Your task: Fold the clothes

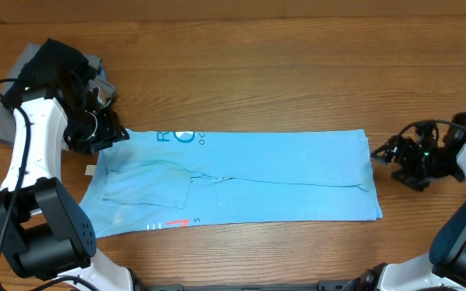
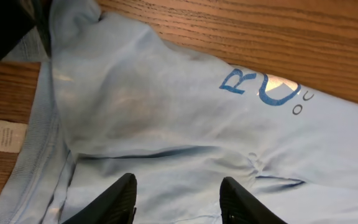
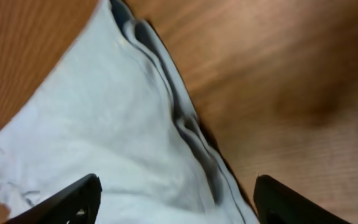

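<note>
Two open: left end effector [image 2: 178, 184] over T-shirt [image 1: 257, 174], right end effector [image 3: 178, 185] beside.

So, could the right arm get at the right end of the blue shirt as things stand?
Probably yes: the right claw stands open just beside that end of the shirt, with nothing lying between them.

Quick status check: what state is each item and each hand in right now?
light blue T-shirt: folded into a long strip, lying flat.
white tag: flat on the wood beside the collar.
black and grey garments: heaped, unfolded.
left hand: open, empty, over the collar end.
right hand: open, empty, by the other end.
</note>
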Controlling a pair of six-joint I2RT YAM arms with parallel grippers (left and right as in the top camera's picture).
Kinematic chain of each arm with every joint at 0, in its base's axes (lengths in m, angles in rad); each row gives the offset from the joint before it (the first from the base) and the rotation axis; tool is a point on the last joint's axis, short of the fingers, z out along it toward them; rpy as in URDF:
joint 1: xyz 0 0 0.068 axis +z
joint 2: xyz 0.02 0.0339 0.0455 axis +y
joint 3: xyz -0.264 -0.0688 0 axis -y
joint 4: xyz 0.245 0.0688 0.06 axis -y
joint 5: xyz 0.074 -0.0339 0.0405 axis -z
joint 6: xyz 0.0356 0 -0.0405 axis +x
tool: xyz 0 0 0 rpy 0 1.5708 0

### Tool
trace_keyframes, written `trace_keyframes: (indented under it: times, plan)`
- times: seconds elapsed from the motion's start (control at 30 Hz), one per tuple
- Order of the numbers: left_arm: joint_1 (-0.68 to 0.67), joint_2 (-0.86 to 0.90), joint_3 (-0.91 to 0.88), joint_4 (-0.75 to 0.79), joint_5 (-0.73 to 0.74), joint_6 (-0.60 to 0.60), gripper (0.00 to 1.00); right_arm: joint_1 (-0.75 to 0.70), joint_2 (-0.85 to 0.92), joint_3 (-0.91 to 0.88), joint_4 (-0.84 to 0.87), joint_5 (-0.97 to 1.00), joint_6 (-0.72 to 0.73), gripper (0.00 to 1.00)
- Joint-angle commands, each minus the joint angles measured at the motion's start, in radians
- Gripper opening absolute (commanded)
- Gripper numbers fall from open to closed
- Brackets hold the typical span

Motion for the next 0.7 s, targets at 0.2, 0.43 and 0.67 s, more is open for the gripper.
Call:
trace_keyframes:
  times: [0.2, 0.43, 0.67]
  plan:
    - [0.004, -0.027, 0.023, -0.001, 0.099, 0.074, 0.43, 0.076, 0.005, 0.006, -0.135, -0.082, 0.037, 0.24]
    - [-0.013, -0.027, 0.023, -0.004, 0.099, 0.074, 0.43, 0.189, 0.011, -0.143, 0.143, 0.108, 0.372, 0.16]
    - [-0.017, -0.027, 0.023, -0.015, 0.100, 0.073, 0.43, 0.240, 0.093, -0.246, 0.375, 0.201, 0.592, 0.11]
